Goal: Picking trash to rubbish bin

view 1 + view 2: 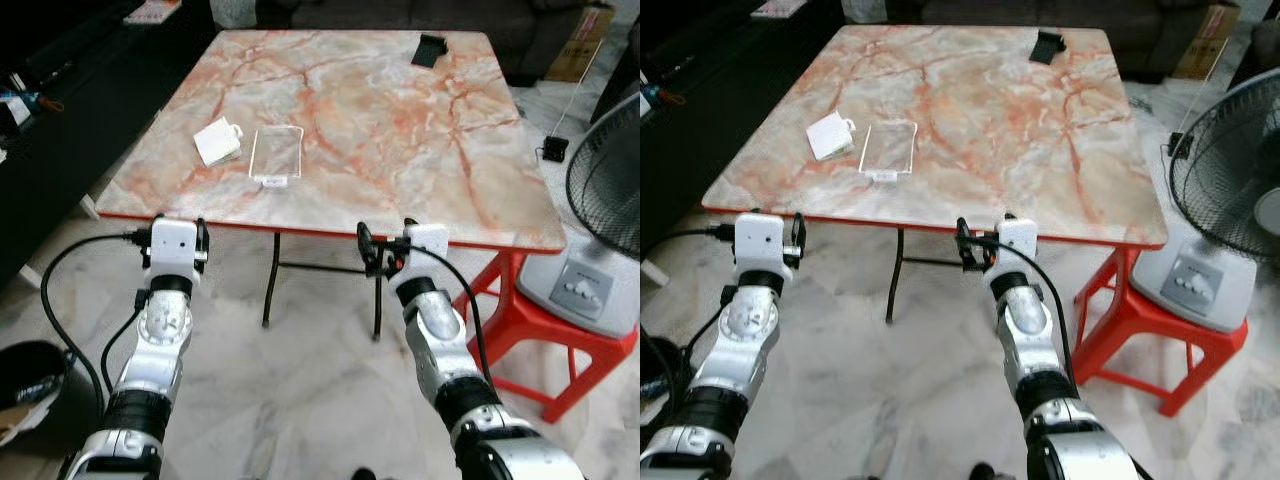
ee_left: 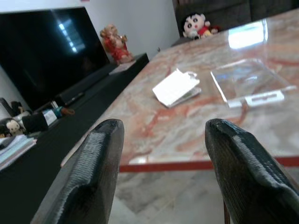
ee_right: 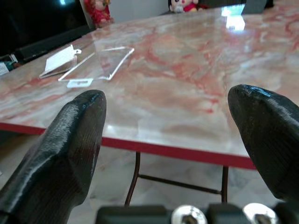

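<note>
A white folded packet [image 1: 217, 142] and a clear flat plastic wrapper [image 1: 276, 154] lie side by side on the near left part of the marble table [image 1: 400, 130]. A small black item [image 1: 430, 49] rests at the far right corner. My left gripper [image 1: 179, 232] is open at the table's near edge, in front of the packet [image 2: 176, 87], with nothing between its fingers [image 2: 88, 177]. My right gripper [image 1: 386, 243] is open too, at the near edge further right. Its wrist view looks across the tabletop to the wrapper [image 3: 100, 63].
A standing fan [image 1: 605, 190] rests on a red plastic stool [image 1: 520, 320] right of the table. A dark round container [image 1: 25, 375] sits on the floor at the lower left. A black TV cabinet [image 1: 60, 110] runs along the left. Marble floor lies under the table.
</note>
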You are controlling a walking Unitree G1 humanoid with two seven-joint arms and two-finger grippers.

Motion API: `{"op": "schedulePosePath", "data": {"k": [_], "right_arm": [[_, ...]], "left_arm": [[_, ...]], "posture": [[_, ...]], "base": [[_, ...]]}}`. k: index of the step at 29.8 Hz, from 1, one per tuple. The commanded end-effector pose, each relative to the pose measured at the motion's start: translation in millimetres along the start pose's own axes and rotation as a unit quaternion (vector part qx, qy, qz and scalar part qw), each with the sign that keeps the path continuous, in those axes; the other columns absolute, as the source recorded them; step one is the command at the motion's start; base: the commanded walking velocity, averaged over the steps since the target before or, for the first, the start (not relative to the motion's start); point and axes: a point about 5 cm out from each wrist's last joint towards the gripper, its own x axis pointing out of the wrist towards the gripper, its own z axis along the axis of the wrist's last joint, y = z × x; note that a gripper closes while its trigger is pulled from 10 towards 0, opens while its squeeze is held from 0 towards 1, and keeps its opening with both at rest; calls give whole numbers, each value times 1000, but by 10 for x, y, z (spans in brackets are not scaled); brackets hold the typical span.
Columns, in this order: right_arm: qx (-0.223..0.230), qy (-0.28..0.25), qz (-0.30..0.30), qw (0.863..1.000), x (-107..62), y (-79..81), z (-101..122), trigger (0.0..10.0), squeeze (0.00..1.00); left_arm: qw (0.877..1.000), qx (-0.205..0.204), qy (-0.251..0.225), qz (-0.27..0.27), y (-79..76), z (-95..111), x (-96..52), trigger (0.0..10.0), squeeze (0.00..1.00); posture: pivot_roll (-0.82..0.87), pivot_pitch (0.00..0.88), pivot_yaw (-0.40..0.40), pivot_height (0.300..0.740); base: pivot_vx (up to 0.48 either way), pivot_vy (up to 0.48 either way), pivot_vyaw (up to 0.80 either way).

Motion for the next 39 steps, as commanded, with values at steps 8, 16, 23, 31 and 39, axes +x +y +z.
{"op": "schedulePosePath", "data": {"k": [8, 16, 23, 31, 39], "right_arm": [[-4, -12, 15, 1000, 24, 55, 44, 10000, 0], [-4, -12, 16, 1000, 25, 53, 45, 10000, 0], [-11, -10, 20, 1000, 22, 70, 40, 10000, 0], [2, -9, 17, 1000, 21, 59, 36, 10000, 0], [8, -7, 17, 1000, 22, 60, 32, 10000, 0]], "left_arm": [[1000, -6, -5, 10, 49, 35, 32, 10000, 0], [1000, -6, -4, 10, 51, 29, 28, 10000, 0], [1000, -9, -6, 13, 57, 39, 31, 10000, 0], [1000, -18, -8, 14, 74, 43, 30, 10000, 0], [1000, -23, -8, 10, 57, 56, 40, 10000, 0]], "posture": [[104, 111, 14, 728], [102, 115, 12, 728], [104, 122, 9, 728], [104, 125, 8, 728], [105, 125, 8, 728]], "base": [[285, 0, 434], [285, 0, 0], [287, 0, 0], [335, 66, 0], [297, 335, 0]]}}
